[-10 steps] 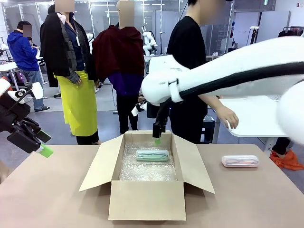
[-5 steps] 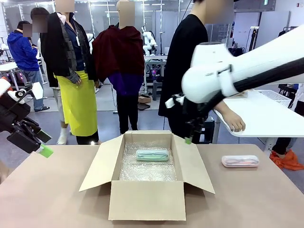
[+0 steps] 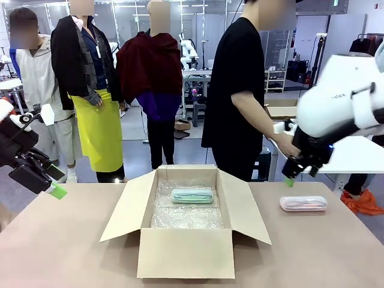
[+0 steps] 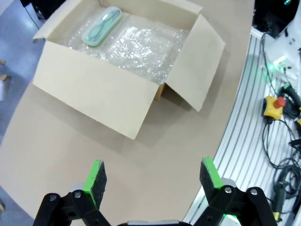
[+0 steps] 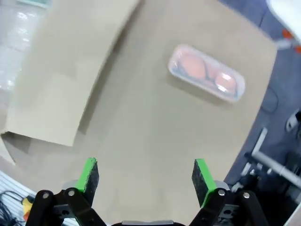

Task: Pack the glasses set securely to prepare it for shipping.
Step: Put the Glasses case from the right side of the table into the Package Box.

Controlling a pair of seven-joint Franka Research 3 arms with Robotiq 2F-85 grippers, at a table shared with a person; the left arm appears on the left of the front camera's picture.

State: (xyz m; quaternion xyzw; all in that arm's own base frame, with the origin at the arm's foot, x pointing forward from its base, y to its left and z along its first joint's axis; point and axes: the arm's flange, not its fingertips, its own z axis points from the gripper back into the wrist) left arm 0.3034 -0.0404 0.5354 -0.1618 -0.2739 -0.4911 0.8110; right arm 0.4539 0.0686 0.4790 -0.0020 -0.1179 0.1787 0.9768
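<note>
The mint-green glasses case (image 3: 192, 195) lies on bubble wrap inside the open cardboard box (image 3: 186, 251), and the left wrist view shows the same green case (image 4: 101, 26) in the box's far corner. The pale pink case (image 3: 303, 203) rests on the table right of the box; in the right wrist view the pink case (image 5: 207, 73) lies ahead of the fingers. My right gripper (image 3: 288, 178) hangs open above the table just left of the pink case, its jaws (image 5: 146, 176) holding nothing. My left gripper (image 3: 55, 182) is open and idle at the far left, nothing between its pads (image 4: 153, 176).
The box's flaps (image 3: 246, 207) splay outward on both sides. A person in black (image 3: 240, 96) stands behind the table with a hand (image 3: 287, 147) on a white side table (image 3: 324, 150). An aluminium rail with cables (image 4: 263, 117) borders the table's edge.
My right arm has swung from above the box's back edge out to the right and now hovers near the pink case. The left arm has stayed still.
</note>
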